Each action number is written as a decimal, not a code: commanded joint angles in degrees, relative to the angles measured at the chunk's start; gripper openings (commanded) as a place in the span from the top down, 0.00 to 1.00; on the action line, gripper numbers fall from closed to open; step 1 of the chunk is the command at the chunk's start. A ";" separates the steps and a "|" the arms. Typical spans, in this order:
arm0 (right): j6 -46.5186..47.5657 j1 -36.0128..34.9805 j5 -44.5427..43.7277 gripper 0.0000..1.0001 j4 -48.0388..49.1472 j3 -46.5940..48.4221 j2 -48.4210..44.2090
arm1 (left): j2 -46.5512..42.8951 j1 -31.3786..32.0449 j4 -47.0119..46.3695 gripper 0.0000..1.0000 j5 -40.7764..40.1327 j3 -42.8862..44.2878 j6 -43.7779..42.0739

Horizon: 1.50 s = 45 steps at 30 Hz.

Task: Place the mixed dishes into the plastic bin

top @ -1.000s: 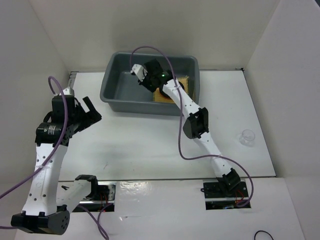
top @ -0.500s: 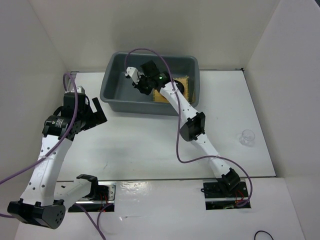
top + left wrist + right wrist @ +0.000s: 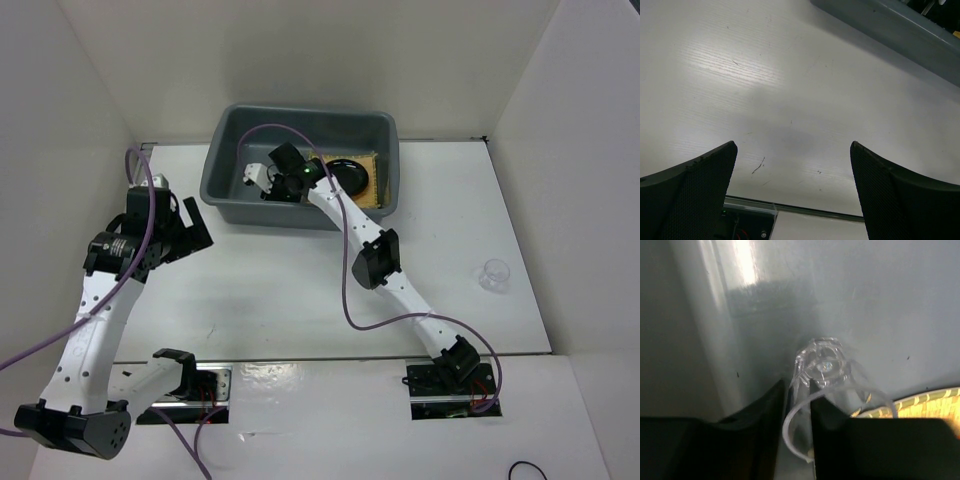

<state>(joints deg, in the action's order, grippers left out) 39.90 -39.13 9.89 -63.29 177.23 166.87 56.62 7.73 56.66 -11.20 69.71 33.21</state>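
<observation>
Placement of a cup is judged to be the step in hand. In the top view the right hand [image 3: 256, 182] is seen reached down inside the plastic bin [image 3: 214, 193], near its front wall. The black plate [image 3: 348, 172] is noted lying on the bamboo mat [image 3: 368, 194] at the bin's right end; an orange plate cannot be made out. A second clear cup [image 3: 494, 272] is recorded on the counter [image 3: 280, 290], well apart from the bin. The left hand [image 3: 192, 222] is held above the counter, left of the bin. In the left wrist view the left hand [image 3: 792, 145] is shown spread wide with nothing between its fingers, and the bin wall [image 3: 900, 30] is seen beyond. In the right wrist view the right hand [image 3: 796, 390] is closed narrowly on the rim wall of the clear glass cup [image 3: 822, 365], whose base is pointed at the corner where floor meets wall [image 3: 700, 340]. Contact with the floor cannot be confirmed. Next, a gentle opening of the fingers and a straight lift clear of the wall are judged necessary, and the second clear cup is left to be fetched.
</observation>
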 commanded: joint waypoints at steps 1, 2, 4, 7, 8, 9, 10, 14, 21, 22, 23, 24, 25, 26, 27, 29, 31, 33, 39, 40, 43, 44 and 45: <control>0.27 -0.24 -1.01 0.66 -2.72 2.07 -1.80 | -1.16 0.18 0.11 0.00 -1.02 0.16 0.27; -0.26 -0.24 -1.01 0.49 -1.24 2.07 -2.50 | -1.16 0.18 0.11 0.00 -1.02 0.16 0.27; -2.01 -0.24 -0.49 0.34 0.35 2.07 -5.57 | -1.16 0.18 0.11 0.00 -1.02 0.16 0.27; -5.00 -0.24 -0.49 0.13 5.00 2.07 -11.53 | -0.55 -0.34 0.11 0.00 -2.68 0.16 -0.95; -5.79 -0.24 -0.49 0.09 6.15 2.07 -13.22 | -0.55 -0.34 0.11 0.00 -2.68 0.16 -0.96; -6.76 -0.24 -1.01 0.05 8.33 2.07 -14.97 | -0.55 -0.34 -0.41 0.00 -2.69 0.16 -0.96; -8.77 -0.24 -1.01 0.03 9.23 2.07 -18.56 | -0.02 -0.87 -0.41 0.00 -2.69 0.16 -0.96; -14.40 0.29 -2.94 0.02 9.85 2.07 -27.81 | 1.21 -1.39 -2.60 0.00 -1.64 0.16 -0.96; -26.18 13.88 -4.63 0.02 -10.77 2.07 -34.94 | 1.04 -2.45 -6.47 0.00 0.12 -2.91 -0.43; -26.19 16.26 -4.09 0.02 -10.37 -2.19 -37.90 | 0.43 -2.45 -6.48 0.00 0.13 -3.70 0.27; -26.19 21.24 -4.70 0.02 -9.76 -9.63 -40.63 | 0.42 -2.45 -7.26 0.00 1.00 -4.49 0.27; -26.19 23.99 -4.70 0.02 -10.36 -9.71 -42.74 | -0.10 -2.98 -7.88 0.00 1.01 -6.06 1.14; -25.49 26.71 -4.70 0.02 -11.32 -10.66 -43.81 | -0.63 -2.98 -7.88 0.00 1.88 -6.78 2.02; -25.49 31.88 -6.01 0.02 -11.33 -18.85 -45.91 | -0.63 -2.98 -8.58 0.00 2.76 -7.57 2.55; -24.35 34.54 -6.02 0.02 -11.33 -24.07 -50.28 | -1.24 -2.98 -9.11 0.00 2.76 -8.18 3.60; -19.55 42.42 -4.37 0.05 -11.33 -43.83 -58.79 | -2.82 -2.98 -9.12 0.00 3.47 -10.20 4.75; -16.27 47.20 -3.83 0.06 -8.02 -62.05 -65.49 | -4.06 -2.98 -9.12 0.00 3.47 -11.43 6.77; -12.33 52.03 -6.45 0.06 0.86 -72.24 -75.40 | -5.98 -3.59 -9.12 0.00 3.47 -11.44 7.47; -6.85 55.65 -12.34 0.07 12.39 -99.24 -88.72 | -6.62 -3.60 -7.45 0.00 3.47 -11.97 9.15; -6.33 56.79 -13.05 0.07 13.18 -103.01 -90.04 | -6.61 -3.60 -7.45 0.00 3.47 -11.97 9.15; -6.33 57.50 -13.05 0.08 14.33 -109.01 -90.67 | -5.56 -3.60 -6.92 0.00 3.47 -11.97 8.63; -6.33 57.50 -13.05 0.10 14.33 -110.50 -91.27 | -4.86 -3.60 -6.92 0.00 3.99 -11.97 8.62; -6.33 57.50 -12.36 0.13 14.33 -113.04 -91.28 | -3.90 -3.60 -6.92 0.00 3.99 -11.97 7.93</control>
<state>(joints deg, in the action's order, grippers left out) 32.05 17.85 -1.91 -53.74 69.17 74.17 51.48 4.51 49.89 -8.19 57.74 40.95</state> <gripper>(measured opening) 0.882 1.000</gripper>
